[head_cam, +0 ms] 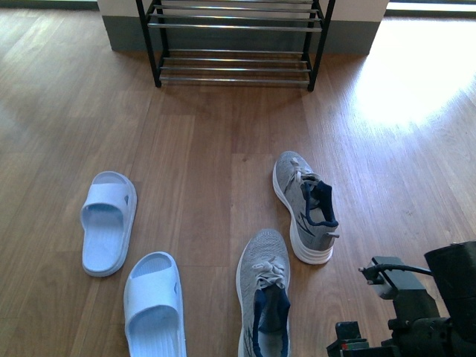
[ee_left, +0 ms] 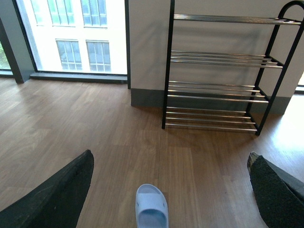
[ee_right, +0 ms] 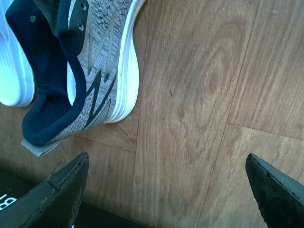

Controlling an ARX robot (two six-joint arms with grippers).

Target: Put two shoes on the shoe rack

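Observation:
Two grey knit sneakers lie on the wood floor, one to the right of centre (head_cam: 305,206) and one nearer me (head_cam: 264,294). Two pale blue slides lie to the left, one further out (head_cam: 108,222) and one nearer (head_cam: 154,303). The shoe rack (head_cam: 234,44) stands empty at the far wall. My right gripper (ee_right: 166,185) is open low over bare floor, with a sneaker's heel (ee_right: 90,71) just beyond one finger (ee_right: 61,190). My left gripper (ee_left: 171,190) is open and held high, facing the rack (ee_left: 216,90), with a slide (ee_left: 151,209) between its fingers far below.
My right arm (head_cam: 416,305) shows at the bottom right of the front view. A bright sun patch (head_cam: 416,67) lies on the floor right of the rack. A large window (ee_left: 71,38) is left of the rack. A grey skirting (ee_left: 147,97) runs along the wall.

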